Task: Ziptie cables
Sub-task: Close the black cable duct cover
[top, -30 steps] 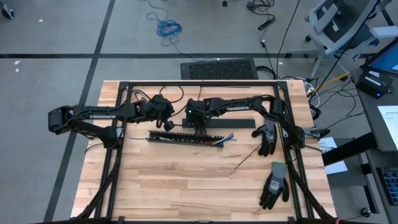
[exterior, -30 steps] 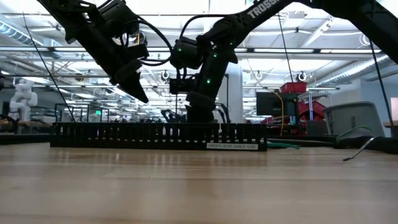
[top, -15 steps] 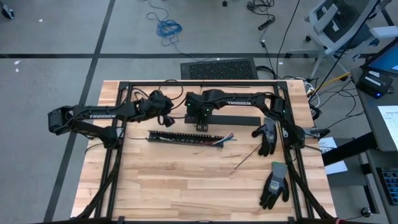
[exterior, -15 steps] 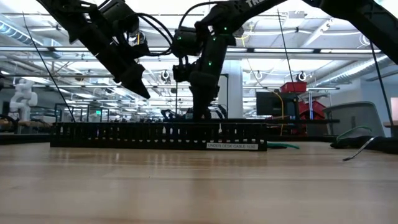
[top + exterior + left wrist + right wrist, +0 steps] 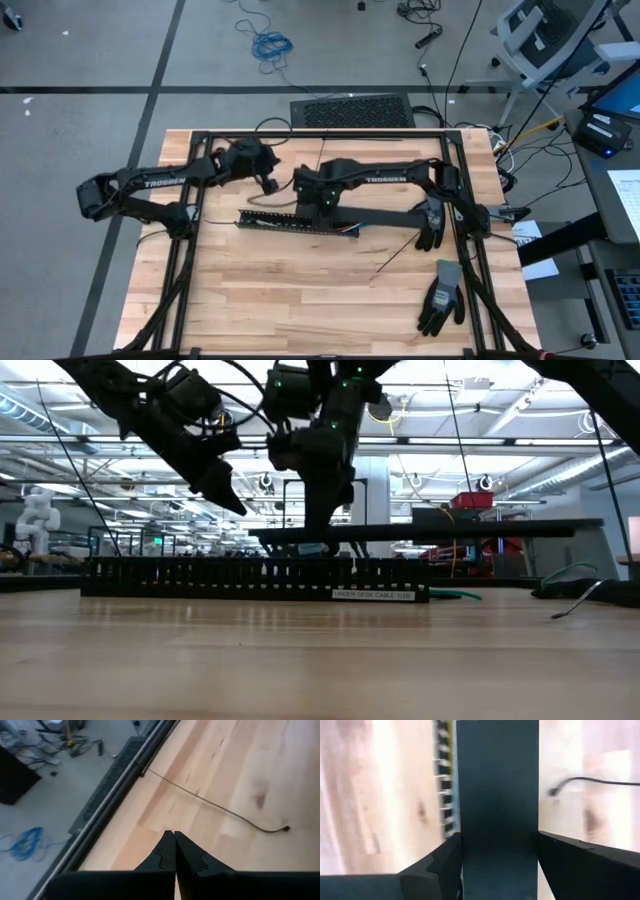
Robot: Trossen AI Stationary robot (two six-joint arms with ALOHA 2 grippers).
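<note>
1. The right end effector [image 5: 325, 203] now grips the long black cover [image 5: 385, 212] - a second ago the cover lay flat on the tabletop [image 5: 300, 290] behind the tray [image 5: 280, 220]
2. The cover now hangs just above the tray
3. The cables [image 5: 354, 230] lie in the tray, their coloured ends poking out - no tie looks fastened yet
4. The left end effector [image 5: 268, 180] waits near the tray, pinched closed and empty

Robotics lab (trussed ceiling [image 5: 520, 445], floor cables [image 5: 270, 45])
</note>
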